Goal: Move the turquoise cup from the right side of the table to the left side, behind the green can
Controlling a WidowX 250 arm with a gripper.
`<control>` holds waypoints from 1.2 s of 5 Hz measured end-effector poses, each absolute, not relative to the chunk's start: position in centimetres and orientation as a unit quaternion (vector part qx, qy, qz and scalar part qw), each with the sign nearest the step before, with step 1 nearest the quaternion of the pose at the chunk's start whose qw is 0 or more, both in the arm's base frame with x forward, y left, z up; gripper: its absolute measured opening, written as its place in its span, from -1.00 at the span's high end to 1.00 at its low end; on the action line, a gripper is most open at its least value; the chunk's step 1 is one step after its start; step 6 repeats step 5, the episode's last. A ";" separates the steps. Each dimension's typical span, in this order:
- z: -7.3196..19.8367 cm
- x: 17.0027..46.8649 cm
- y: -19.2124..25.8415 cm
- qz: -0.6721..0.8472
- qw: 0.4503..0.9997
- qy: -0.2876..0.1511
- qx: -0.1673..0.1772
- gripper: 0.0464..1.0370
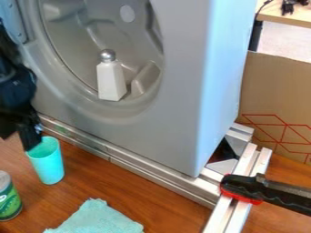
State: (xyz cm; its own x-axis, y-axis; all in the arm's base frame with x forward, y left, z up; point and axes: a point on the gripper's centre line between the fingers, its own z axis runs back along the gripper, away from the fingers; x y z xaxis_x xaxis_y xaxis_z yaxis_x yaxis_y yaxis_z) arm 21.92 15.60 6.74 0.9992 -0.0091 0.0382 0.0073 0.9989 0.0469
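Note:
At the left edge the black gripper hangs down, its lower end at the rim of a turquoise cup. The cup stands upright on the wooden surface, and the gripper overlaps its upper left side; whether it holds the rim I cannot tell. A white, tapered bottle with a round silver top stands inside the round opening of a grey machine. Left of centre at the bottom lies a crumpled turquoise cloth. A green can stands in the lower left corner.
Metal rails run along the machine's base, between it and the cup. At the lower right, a black clamp with red pads grips crossing rails. Behind them stands a cardboard panel, with a table beyond.

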 end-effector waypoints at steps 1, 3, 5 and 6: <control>9.7 20.3 15.3 0.006 0.998 -0.044 0.047 -0.93; 10.2 16.8 9.8 -0.075 0.997 -0.005 0.009 -0.93; 8.6 15.6 1.3 -0.175 0.983 0.045 -0.029 -0.93; 8.6 15.6 1.3 -0.175 0.983 0.045 -0.029 -0.93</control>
